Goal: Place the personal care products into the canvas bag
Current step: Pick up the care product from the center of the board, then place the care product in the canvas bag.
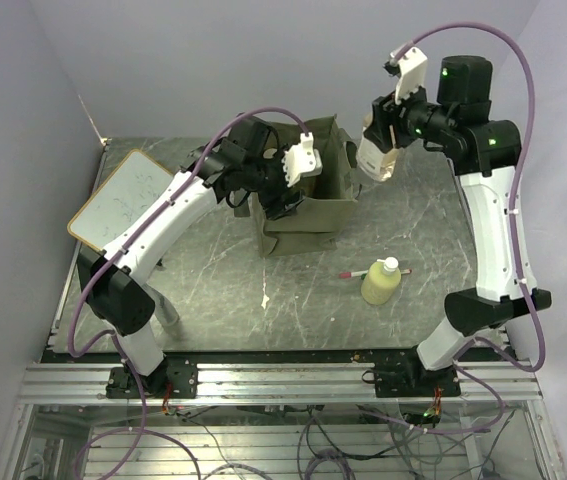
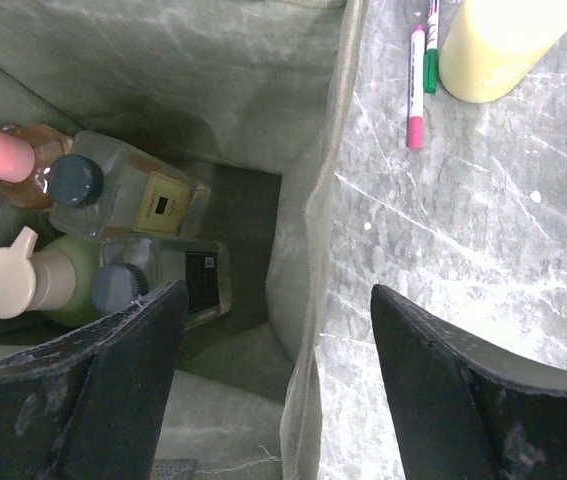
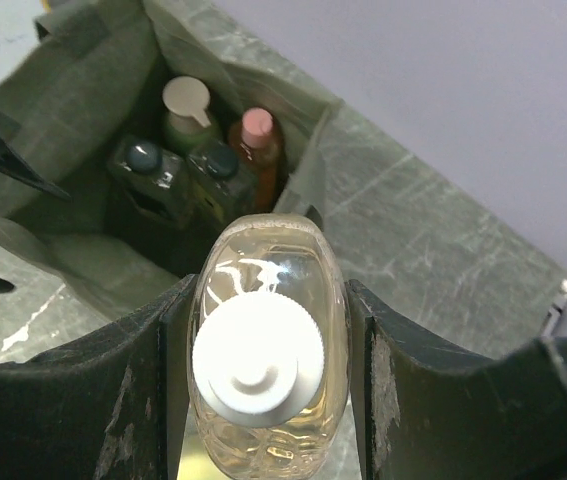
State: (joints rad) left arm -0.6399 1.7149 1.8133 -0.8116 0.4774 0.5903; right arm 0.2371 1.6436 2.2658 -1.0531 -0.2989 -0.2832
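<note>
A: Where the table [image 1: 213, 290] runs nearest the bases, a yellow-green bottle [image 1: 381, 281] sits outside the bag, with a pen [image 1: 353, 272] just beside it.
B: Left arm?
A: Elbow bent, reaching in from the whiteboard [image 1: 123, 200] side. The left gripper [image 2: 275, 300] points down over the canvas bag [image 1: 301, 235]. Fingers are spread wide with nothing gripped, and the bag's side wall runs below the gap.
B: Bag contents?
A: Four bottles [image 3: 220, 165] packed together at one end, caps toward the opening: pink, cream, two dark.
B: Right arm?
A: Raised at the far side, wrist tipped toward the bag. The right gripper [image 3: 268, 300] clamps a clear bottle [image 3: 268, 250] by its sides. Its white cap [image 3: 257, 355] faces the wrist camera. It's in the air near the bag's far right corner.
</note>
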